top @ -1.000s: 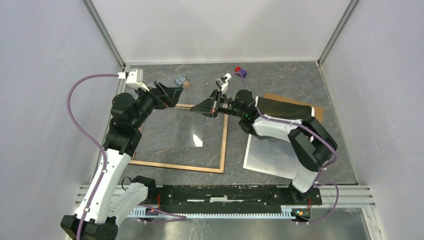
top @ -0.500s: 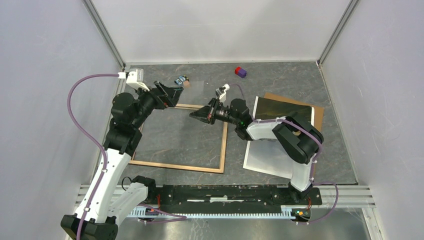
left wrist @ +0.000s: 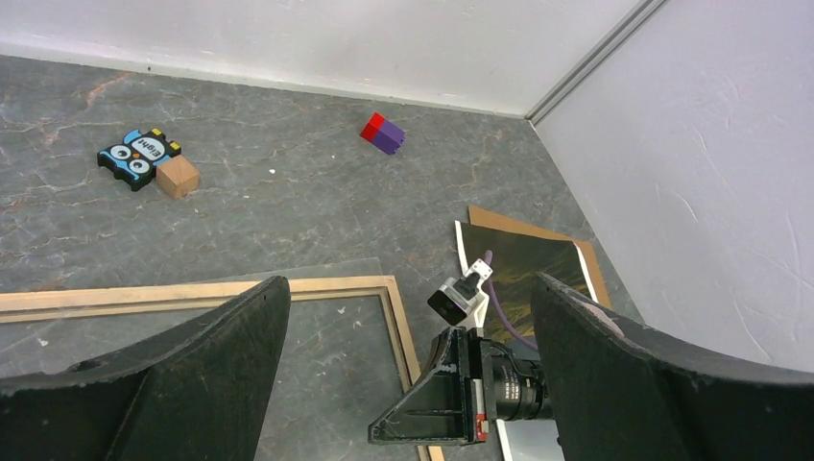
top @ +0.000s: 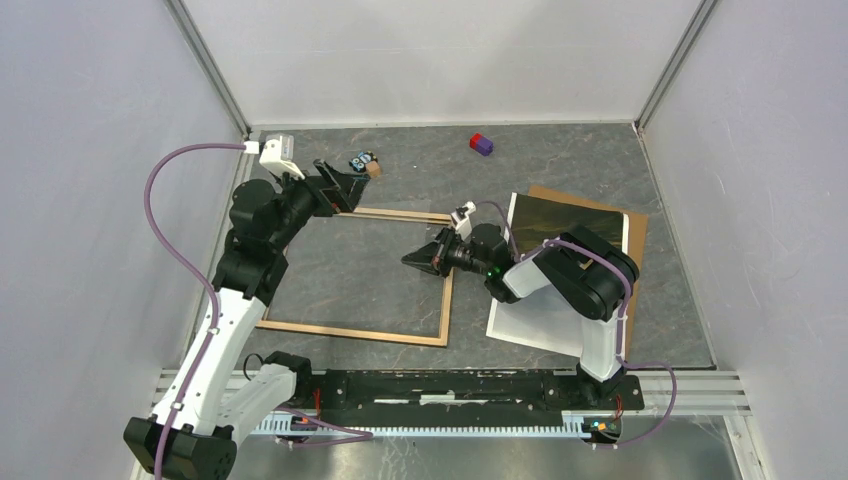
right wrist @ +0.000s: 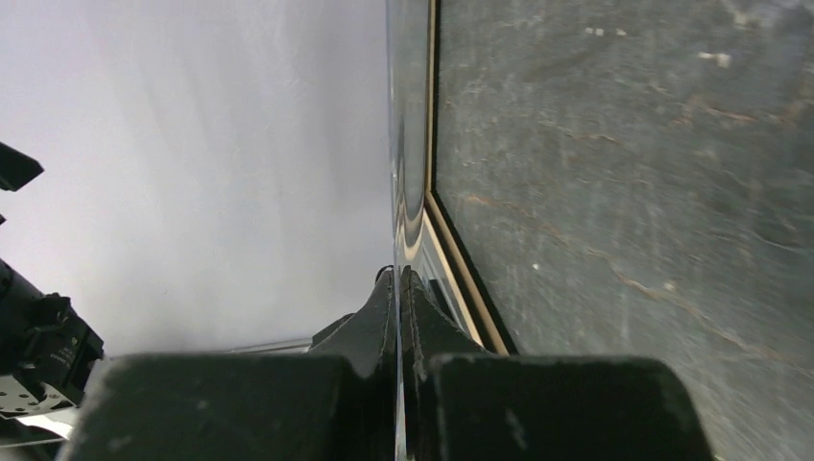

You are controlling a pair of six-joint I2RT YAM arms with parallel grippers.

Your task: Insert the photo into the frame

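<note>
Toys lie at the far end of the table (top: pixel 560 160): a red and purple block (top: pixel 481 144), a small wood cube (left wrist: pixel 178 178), and right next to it a black and blue tile (left wrist: pixel 141 157) with big eyes. We can read "Eight" on the tile.

The frame (top: pixel 350 331) lies flat on the left half, wood side up. The photo (top: pixel 565 215) lies just to its right on a brown board (top: pixel 637 228). Its far part shows the dark picture and its near part looks white. The right arm (top: pixel 590 280) reaches across the photo and hides some of it from us.

The right claw (top: pixel 413 260) is low over the frame's right rail. Its fingers (right wrist: pixel 370 322) are squeezed tight on the edge of a clear sheet (right wrist: pixel 405 115) that runs along the rail. We cannot tell how much of the frame the sheet covers.

The left claw (top: pixel 340 190) hangs over the frame's far rail. It is spread wide and holds nothing. Between its fingers we see the right claw.
</note>
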